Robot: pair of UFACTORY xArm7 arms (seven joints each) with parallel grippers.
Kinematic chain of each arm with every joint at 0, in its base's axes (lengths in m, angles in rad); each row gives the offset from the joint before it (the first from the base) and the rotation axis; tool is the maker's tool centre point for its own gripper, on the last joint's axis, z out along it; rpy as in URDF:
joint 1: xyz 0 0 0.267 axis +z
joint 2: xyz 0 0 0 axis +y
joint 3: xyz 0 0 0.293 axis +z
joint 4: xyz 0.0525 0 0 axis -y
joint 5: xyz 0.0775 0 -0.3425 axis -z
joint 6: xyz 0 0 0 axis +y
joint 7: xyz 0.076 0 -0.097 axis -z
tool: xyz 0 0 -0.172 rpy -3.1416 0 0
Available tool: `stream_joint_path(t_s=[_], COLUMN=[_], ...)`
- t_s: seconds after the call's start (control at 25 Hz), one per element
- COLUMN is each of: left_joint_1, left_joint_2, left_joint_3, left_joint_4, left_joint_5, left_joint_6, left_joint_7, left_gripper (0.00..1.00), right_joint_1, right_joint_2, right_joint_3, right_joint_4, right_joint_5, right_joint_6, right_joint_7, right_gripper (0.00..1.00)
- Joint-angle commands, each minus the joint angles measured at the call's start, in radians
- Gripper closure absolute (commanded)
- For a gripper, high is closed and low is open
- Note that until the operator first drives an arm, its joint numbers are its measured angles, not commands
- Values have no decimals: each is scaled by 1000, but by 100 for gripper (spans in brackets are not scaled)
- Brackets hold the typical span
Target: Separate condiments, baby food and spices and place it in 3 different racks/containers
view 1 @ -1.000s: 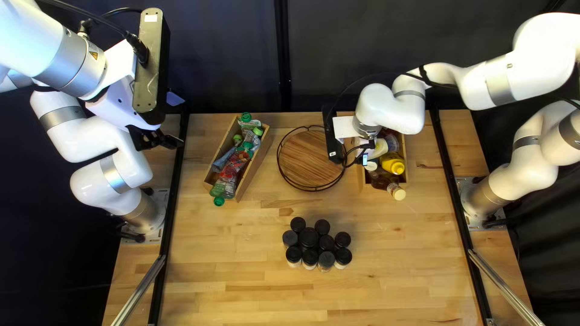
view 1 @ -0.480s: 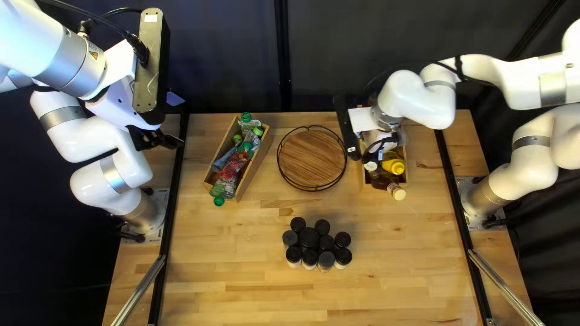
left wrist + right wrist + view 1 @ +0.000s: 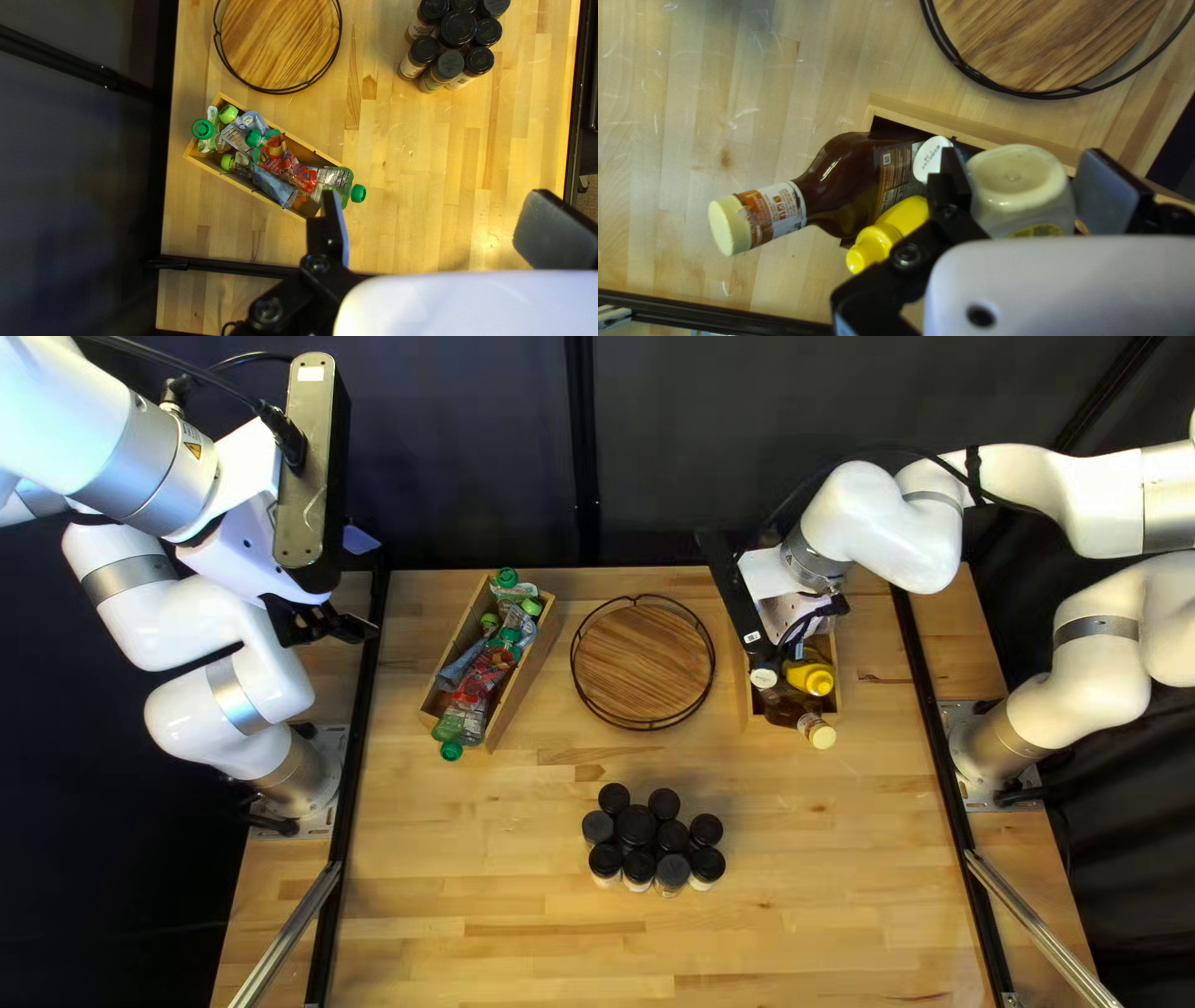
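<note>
Now the cream-coloured bottle (image 3: 1021,180) stands base up in the condiment box (image 3: 909,117), right of the round tray (image 3: 641,662) in the top left view. My right pincer (image 3: 1027,180) has its fingers apart around it, not clamped. I judge the step in hand to be settling it and backing off: open evenly, then lift straight up along its sides. A sideways pull could tip it or snag the white cap (image 3: 932,160) beside one finger; the yellow squeeze bottle (image 3: 906,218) also lies close. My left pincer (image 3: 436,205) is apart, holding nothing.

As for counts, I make out ten spice jars (image 3: 636,825), all on the counter (image 3: 797,859), nearer its near edge than the round tray; at least five baby food pouches (image 3: 283,165) in one pouch box (image 3: 527,675) left of the tray; and at least four condiments, counting the brown sauce bottle (image 3: 847,180) and whatever the white cap belongs to. Containers number three, two boxes and one tray, so the tray probably awaits the spices.
</note>
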State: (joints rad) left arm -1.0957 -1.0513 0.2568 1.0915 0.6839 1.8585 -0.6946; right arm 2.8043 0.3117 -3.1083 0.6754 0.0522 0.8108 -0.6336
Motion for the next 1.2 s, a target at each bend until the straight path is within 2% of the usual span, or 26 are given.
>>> stream_joint_path(t_s=[0.04,0.88,0.96,1.0,1.04,1.08,1.12,1.2], left_joint_1=[0,0,0,0,0,0,0,0], left_joint_2=[0,0,0,0,0,0,0,0], left_joint_3=[0,0,0,0,0,0,0,0], left_joint_4=[0,0,0,0,0,0,0,0], left_joint_5=[0,0,0,0,0,0,0,0], left_joint_6=[0,0,0,0,0,0,0,0], left_joint_7=[0,0,0,0,0,0,0,0], left_gripper=[0,0,0,0,0,0,0,0], right_joint_1=[0,0,0,0,0,0,0,0], right_joint_2=[0,0,0,0,0,0,0,0], right_joint_3=[0,0,0,0,0,0,0,0], right_joint_4=[0,0,0,0,0,0,0,0], right_joint_5=[0,0,0,0,0,0,0,0], right_joint_6=[0,0,0,0,0,0,0,0], right_joint_7=[0,0,0,0,0,0,0,0], right_gripper=[100,100,97,93,83,41,44,43])
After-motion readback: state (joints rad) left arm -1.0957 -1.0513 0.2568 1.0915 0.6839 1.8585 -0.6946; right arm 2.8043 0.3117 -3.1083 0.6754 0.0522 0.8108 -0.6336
